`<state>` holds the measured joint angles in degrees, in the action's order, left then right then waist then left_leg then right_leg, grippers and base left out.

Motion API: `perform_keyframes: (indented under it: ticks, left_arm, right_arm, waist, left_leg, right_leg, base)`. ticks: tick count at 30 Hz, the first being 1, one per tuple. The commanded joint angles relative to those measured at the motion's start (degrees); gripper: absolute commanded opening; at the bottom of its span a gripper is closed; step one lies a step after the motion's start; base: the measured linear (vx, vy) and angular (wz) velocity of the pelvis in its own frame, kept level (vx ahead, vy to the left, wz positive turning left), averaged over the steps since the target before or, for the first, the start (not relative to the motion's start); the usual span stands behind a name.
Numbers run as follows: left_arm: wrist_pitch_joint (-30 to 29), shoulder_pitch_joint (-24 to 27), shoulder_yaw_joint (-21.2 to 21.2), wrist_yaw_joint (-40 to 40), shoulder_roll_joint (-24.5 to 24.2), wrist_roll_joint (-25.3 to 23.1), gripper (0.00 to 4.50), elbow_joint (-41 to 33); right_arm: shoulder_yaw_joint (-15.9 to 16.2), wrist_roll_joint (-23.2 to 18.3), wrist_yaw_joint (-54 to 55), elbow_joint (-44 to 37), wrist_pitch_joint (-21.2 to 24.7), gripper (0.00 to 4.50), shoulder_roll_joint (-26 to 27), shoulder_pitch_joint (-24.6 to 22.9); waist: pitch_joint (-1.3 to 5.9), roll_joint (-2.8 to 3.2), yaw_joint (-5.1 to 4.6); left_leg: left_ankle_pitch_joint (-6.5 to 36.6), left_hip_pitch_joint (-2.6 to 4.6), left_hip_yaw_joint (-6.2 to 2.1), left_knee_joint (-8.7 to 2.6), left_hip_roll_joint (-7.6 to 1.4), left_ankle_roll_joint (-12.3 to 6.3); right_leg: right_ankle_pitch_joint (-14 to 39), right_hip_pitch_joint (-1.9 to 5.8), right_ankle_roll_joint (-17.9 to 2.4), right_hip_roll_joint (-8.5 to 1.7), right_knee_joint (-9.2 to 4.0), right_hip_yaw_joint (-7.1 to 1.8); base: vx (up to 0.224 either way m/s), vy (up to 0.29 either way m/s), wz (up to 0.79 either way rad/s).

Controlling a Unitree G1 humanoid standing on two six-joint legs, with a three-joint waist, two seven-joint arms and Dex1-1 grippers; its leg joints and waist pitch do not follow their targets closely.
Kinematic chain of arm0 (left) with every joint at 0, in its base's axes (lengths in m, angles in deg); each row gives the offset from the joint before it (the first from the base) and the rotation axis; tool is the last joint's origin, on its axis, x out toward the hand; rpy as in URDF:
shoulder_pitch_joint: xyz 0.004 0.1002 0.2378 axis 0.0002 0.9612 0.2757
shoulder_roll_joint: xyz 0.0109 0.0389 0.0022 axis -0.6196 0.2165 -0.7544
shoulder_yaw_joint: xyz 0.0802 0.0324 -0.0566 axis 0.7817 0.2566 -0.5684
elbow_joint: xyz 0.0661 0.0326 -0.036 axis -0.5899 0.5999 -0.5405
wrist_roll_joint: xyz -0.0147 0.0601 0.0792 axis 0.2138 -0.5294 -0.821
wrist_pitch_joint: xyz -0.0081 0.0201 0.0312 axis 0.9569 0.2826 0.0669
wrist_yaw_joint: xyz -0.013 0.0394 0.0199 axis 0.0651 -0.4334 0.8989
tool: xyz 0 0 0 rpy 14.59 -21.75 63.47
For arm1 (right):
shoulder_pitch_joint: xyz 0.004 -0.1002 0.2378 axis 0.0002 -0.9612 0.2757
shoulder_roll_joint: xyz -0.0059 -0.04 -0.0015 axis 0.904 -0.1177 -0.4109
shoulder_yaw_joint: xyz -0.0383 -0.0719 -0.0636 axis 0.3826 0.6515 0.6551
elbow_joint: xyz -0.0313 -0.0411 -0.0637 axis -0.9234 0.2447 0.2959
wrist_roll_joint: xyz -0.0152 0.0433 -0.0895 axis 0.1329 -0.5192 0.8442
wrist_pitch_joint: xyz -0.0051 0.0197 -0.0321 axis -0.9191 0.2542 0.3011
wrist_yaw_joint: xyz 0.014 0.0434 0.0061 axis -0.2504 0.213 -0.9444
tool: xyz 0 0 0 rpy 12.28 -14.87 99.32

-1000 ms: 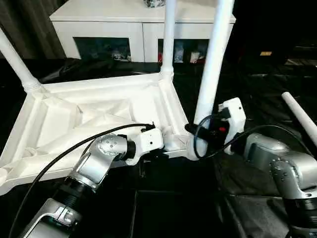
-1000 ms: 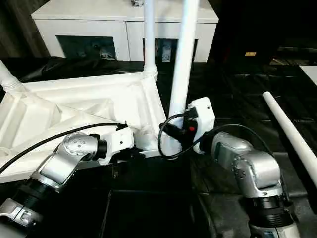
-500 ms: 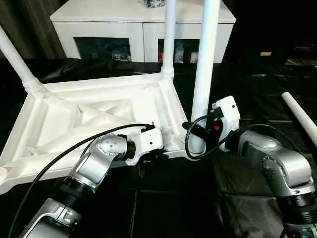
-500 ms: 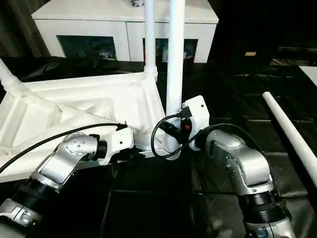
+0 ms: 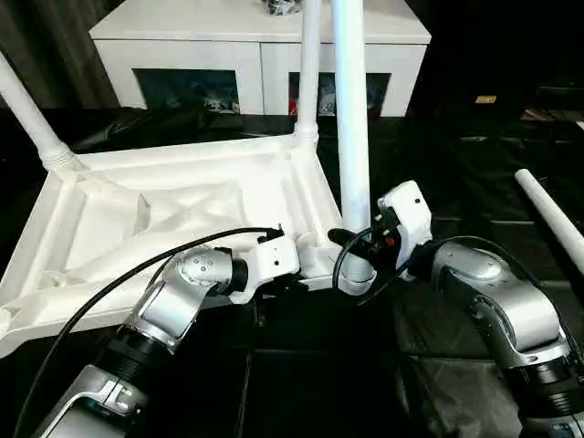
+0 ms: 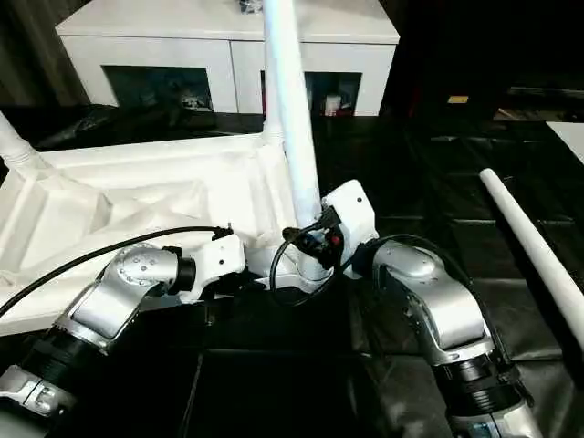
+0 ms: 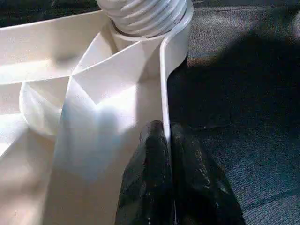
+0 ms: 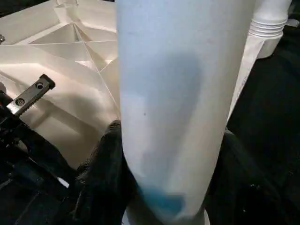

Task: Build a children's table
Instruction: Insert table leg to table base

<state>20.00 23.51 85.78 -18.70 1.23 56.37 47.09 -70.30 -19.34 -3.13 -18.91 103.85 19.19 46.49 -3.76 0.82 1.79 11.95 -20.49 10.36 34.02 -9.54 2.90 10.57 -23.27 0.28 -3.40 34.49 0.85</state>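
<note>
White leg [image 5: 351, 137] in my right fingers [image 8: 112, 154] had swung upright over the near corner socket of the tabletop [image 5: 164, 214]; my left fingers [image 7: 157, 159] pinched its rim.

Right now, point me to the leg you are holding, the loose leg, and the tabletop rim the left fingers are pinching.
held leg [image 5: 350, 137], left eye view, mid shaft.
loose leg [image 6: 529, 245], right eye view, mid shaft.
tabletop rim [image 7: 165, 89], left wrist view, edge above the fingers.
</note>
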Motion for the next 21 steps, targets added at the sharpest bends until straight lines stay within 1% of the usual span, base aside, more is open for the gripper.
perform_keyframes:
  ticks: [1, 4, 6, 8, 10, 12, 13, 14, 15, 16, 18, 19, 21]
  left_arm:
    - [1.74, 0.37, 0.29, -0.05, 0.37, 1.49, 0.0, 0.16]
    - [1.72, 0.37, 0.28, -0.01, 0.38, 1.51, 0.0, 0.16]
    - [1.68, 0.42, 0.26, 0.1, 0.44, 1.54, 0.0, 0.04]
    - [1.68, 0.43, 0.25, 0.14, 0.47, 1.55, 0.0, 0.03]
    - [1.64, 0.45, 0.16, 0.45, 0.51, 1.49, 0.0, -0.01]
    - [1.6, 0.46, 0.15, 0.51, 0.5, 1.46, 0.0, -0.06]
    - [1.53, 0.46, 0.14, 0.54, 0.51, 1.47, 0.0, -0.1]
    - [1.53, 0.46, 0.14, 0.54, 0.51, 1.47, 0.0, -0.1]
    - [1.51, 0.46, 0.12, 0.55, 0.48, 1.47, 0.0, -0.1]
    - [1.51, 0.46, 0.12, 0.55, 0.48, 1.47, 0.0, -0.1]
    - [1.49, 0.49, 0.1, 0.54, 0.43, 1.47, 0.0, -0.15]
    - [1.5, 0.51, 0.09, 0.52, 0.41, 1.48, 0.0, -0.16]
    - [1.5, 0.52, 0.08, 0.49, 0.38, 1.49, 0.0, -0.18]
  right_arm:
    - [0.82, 1.22, -0.92, 1.65, -0.21, 1.85, -0.46, -0.65]
    - [0.04, 1.01, -1.06, 2.28, -0.81, 1.85, -0.14, -0.8]
    - [0.35, 1.48, -1.43, 3.0, -2.59, 1.85, 0.56, -2.04]
    - [0.54, 1.62, -1.67, 3.06, -2.97, 1.85, 0.73, -2.48]
    - [0.43, 1.79, -1.41, 3.61, -4.25, 1.85, 1.55, -4.11]
    - [-0.28, 1.76, -0.71, 4.25, -5.05, 1.85, 2.26, -4.94]
    - [-1.64, 1.06, 0.07, 4.94, -5.17, 1.85, 3.21, -5.5]
    - [-1.64, 1.06, 0.07, 4.94, -5.17, 1.85, 3.21, -5.5]
    - [-3.33, 0.41, 1.14, 5.87, -5.84, 1.85, 4.25, -6.04]
    - [-3.44, 0.35, 1.21, 5.93, -5.86, 1.85, 4.32, -6.07]
    - [-6.17, -1.03, 2.82, 7.31, -6.73, 1.85, 5.82, -6.82]
    - [-7.39, -1.71, 3.49, 7.91, -7.29, 1.85, 6.45, -7.22]
    - [-8.75, -2.45, 4.11, 8.37, -7.99, 1.85, 7.14, -7.77]
  waist:
    - [3.45, -1.29, 0.21]
    - [3.52, -1.3, 0.22]
    - [3.51, -1.31, 0.23]
    - [3.5, -1.45, 0.22]
    - [3.42, -1.28, 0.22]
    - [3.44, -1.34, 0.17]
    - [3.42, -1.33, 0.15]
    - [3.4, -1.37, 0.1]
    - [3.37, -1.29, 0.06]
    - [3.4, -1.25, 0.06]
    - [3.35, -1.34, 0.0]
    - [3.36, -1.28, -0.02]
    - [3.32, -1.22, -0.03]
  left_leg:
    - [4.37, 0.05, -0.82, -3.65, -3.05, -4.03]
    - [3.95, 0.01, -0.82, -3.59, -3.02, -4.29]
    - [3.91, 0.0, -0.81, -3.57, -3.07, -4.43]
    - [4.2, -0.03, -0.8, -3.59, -3.04, -4.44]
    - [4.64, 0.02, -0.8, -3.62, -3.07, -4.45]
    - [5.13, 0.0, -0.83, -3.68, -3.07, -4.23]
    - [5.44, 0.04, -0.88, -3.73, -3.1, -4.11]
    - [5.59, 0.02, -0.87, -3.76, -3.07, -4.07]
    - [6.04, 0.07, -0.89, -3.8, -3.07, -3.88]
    - [6.14, 0.14, -0.84, -3.75, -3.06, -3.85]
    - [6.66, 0.1, -0.89, -3.87, -3.08, -3.57]
    - [6.79, 0.13, -0.9, -3.87, -3.08, -3.48]
    - [7.09, 0.16, -0.91, -3.91, -3.08, -3.28]
  right_leg:
    - [5.79, 3.0, -14.81, -4.17, -3.27, -2.17]
    - [5.04, 3.07, -14.92, -4.15, -3.17, -2.17]
    - [4.76, 3.02, -15.06, -4.22, -3.16, -2.16]
    - [5.11, 3.07, -14.95, -4.21, -3.19, -2.16]
    - [5.8, 2.91, -14.88, -4.22, -3.34, -2.16]
    - [6.22, 2.96, -14.75, -4.17, -3.35, -2.14]
    - [6.53, 2.9, -14.68, -4.18, -3.39, -2.12]
    - [6.66, 2.9, -14.67, -4.15, -3.41, -2.12]
    - [7.41, 2.84, -14.58, -4.17, -3.5, -2.13]
    - [7.46, 2.77, -14.62, -4.19, -3.56, -2.17]
    - [7.95, 2.78, -14.53, -4.19, -3.61, -2.17]
    - [7.96, 2.76, -14.56, -4.15, -3.61, -2.17]
    - [8.45, 2.72, -14.47, -4.12, -3.66, -2.12]
  base:
    - [0.0, 0.0, 0.0]
    - [0.0, 0.0, 0.0]
    - [0.0, 0.0, 0.0]
    - [0.0, 0.0, 0.0]
    - [0.0, 0.0, 0.0]
    - [0.0, 0.0, 0.0]
    - [0.0, 0.0, 0.0]
    - [0.0, 0.0, 0.0]
    - [0.0, 0.0, 0.0]
    - [0.0, 0.0, 0.0]
    - [0.0, 0.0, 0.0]
    - [0.0, 0.0, 0.0]
    - [0.0, 0.0, 0.0]
